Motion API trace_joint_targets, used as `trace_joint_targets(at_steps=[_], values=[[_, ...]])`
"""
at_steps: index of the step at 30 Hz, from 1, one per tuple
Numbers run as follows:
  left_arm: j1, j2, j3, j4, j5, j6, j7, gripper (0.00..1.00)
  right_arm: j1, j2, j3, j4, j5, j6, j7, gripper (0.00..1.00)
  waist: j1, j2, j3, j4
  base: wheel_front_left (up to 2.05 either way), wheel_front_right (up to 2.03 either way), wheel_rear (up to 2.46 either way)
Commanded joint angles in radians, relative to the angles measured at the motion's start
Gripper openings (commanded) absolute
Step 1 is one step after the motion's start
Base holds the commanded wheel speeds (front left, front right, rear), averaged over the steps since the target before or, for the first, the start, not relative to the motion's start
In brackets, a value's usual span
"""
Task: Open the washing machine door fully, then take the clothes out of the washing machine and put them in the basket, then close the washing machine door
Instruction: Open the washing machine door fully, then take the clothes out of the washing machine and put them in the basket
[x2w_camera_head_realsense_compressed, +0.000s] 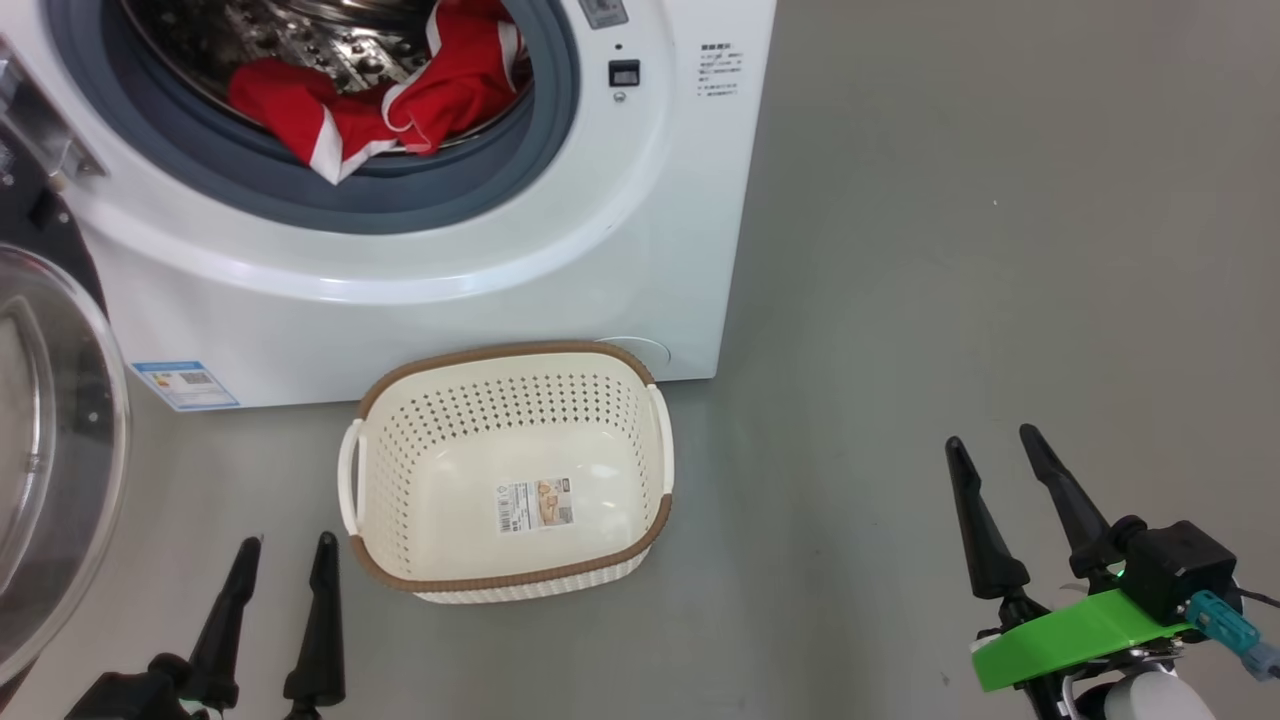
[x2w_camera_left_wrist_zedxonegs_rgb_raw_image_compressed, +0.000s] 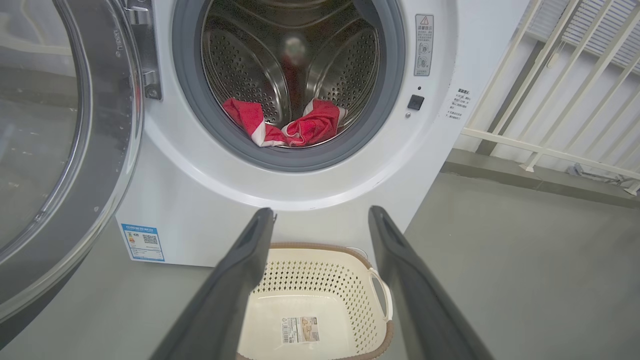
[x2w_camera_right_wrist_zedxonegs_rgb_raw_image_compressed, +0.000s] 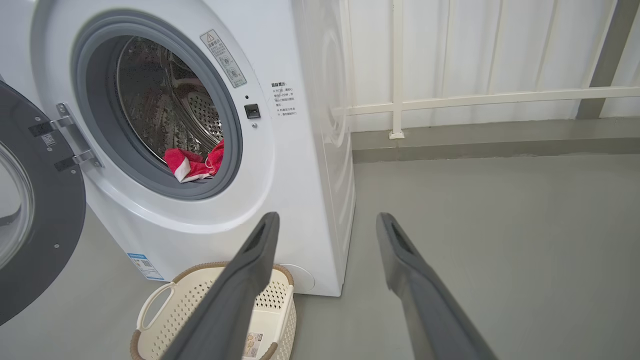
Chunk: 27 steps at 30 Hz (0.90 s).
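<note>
Inside the washing machine (x2w_camera_head_realsense_compressed: 500, 260): clothes (x2w_camera_head_realsense_compressed: 390, 105); basket (x2w_camera_head_realsense_compressed: 400, 470) bare.

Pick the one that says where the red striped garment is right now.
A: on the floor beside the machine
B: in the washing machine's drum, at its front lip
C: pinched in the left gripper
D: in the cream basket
B: the red striped garment lies bunched at the front lip of the steel drum, and the cream basket below holds no fabric.
</note>
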Motion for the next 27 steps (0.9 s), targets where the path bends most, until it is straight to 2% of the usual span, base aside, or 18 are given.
trace_joint_targets(at_steps=[1, 27], values=[[-0.021, 0.024, 0.025, -0.026, 0.003, 0.001, -0.005, 1.00, -0.008, -0.006, 0.012, -0.029, 0.004, 0.007, -0.006, 1.00, 0.0000, 0.0000, 0.003, -0.007, 0.00, 0.00, 0.00], [-0.030, 0.058, 0.002, -0.062, -0.020, 0.001, -0.005, 1.00, -0.016, 0.005, -0.010, -0.039, -0.003, 0.007, -0.006, 1.00, 0.0000, 0.0000, 0.025, -0.013, 0.00, 0.00, 0.00]])
